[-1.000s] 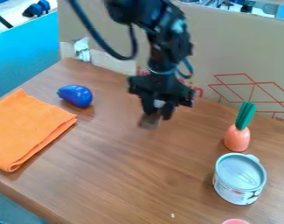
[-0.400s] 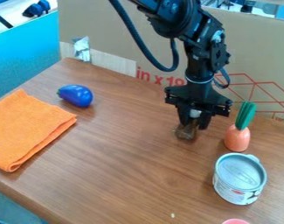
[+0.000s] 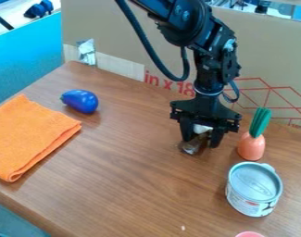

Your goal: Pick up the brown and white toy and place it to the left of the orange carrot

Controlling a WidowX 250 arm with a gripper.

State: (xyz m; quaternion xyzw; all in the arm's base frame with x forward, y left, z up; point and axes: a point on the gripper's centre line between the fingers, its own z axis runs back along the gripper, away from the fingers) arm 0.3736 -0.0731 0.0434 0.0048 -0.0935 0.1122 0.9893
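Wooden table [image 3: 134,171], black gripper [image 3: 201,143] near toy carrot [image 3: 251,146], jaws parted around brownish object [image 3: 191,146]

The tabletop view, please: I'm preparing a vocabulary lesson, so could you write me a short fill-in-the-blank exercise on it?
1. The folded orange cloth lies at the ____ side of the picture.
2. The upright orange toy carrot has a ____ top.
3. Of the carrot and the round white tin, the one nearer to the black two-finger tool is the ____.
4. The small brown object is between the tool's two ____.

Missing words: left; green; carrot; fingers.
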